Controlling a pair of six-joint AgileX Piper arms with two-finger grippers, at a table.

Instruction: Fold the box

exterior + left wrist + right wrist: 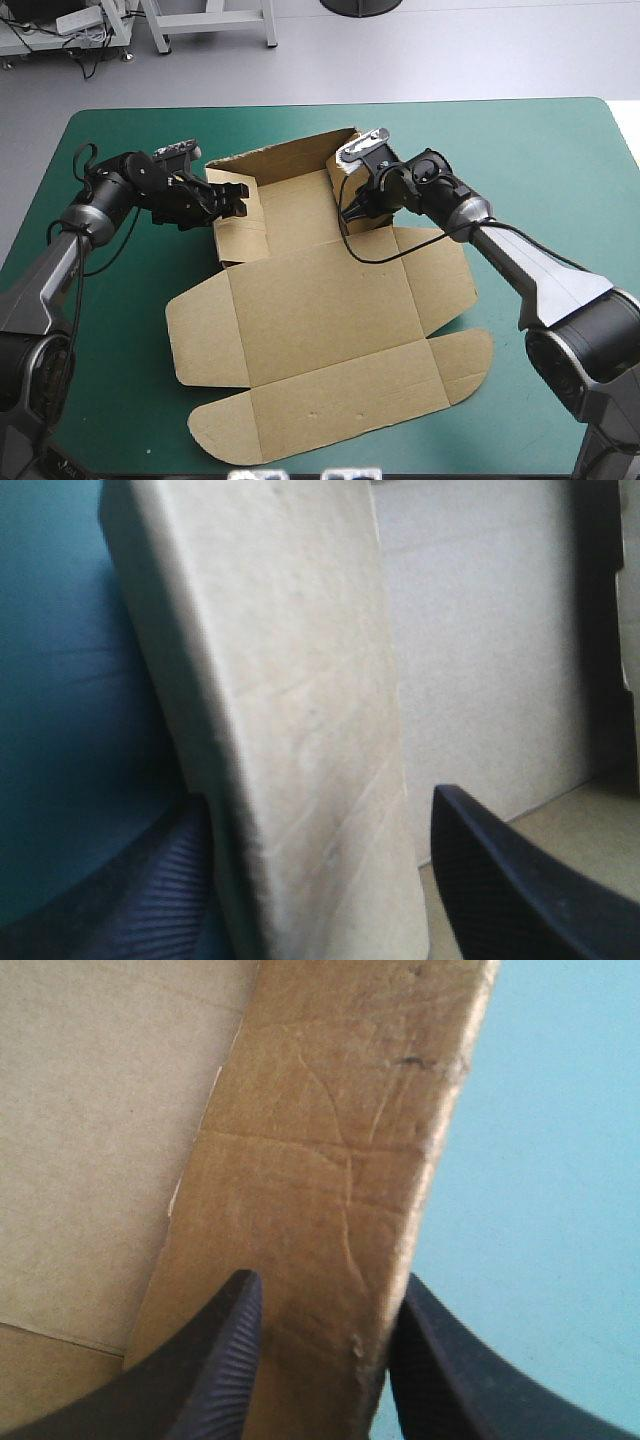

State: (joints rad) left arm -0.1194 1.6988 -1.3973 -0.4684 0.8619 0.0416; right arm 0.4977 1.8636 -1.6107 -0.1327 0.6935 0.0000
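Box (320,320) walls between both arms' fingers (215,1370)

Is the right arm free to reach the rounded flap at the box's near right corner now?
Probably not yet: the right gripper has its jaws open around the box's right wall. Once clear, the rounded flap lies flat and uncovered.

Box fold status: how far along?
Roughly midway. Done: the box has its far wall raised. In hand: the left gripper is open around the left side wall, and the right gripper is open around the right side wall. Left to do: the near panel lies flat on the teal-green cover.
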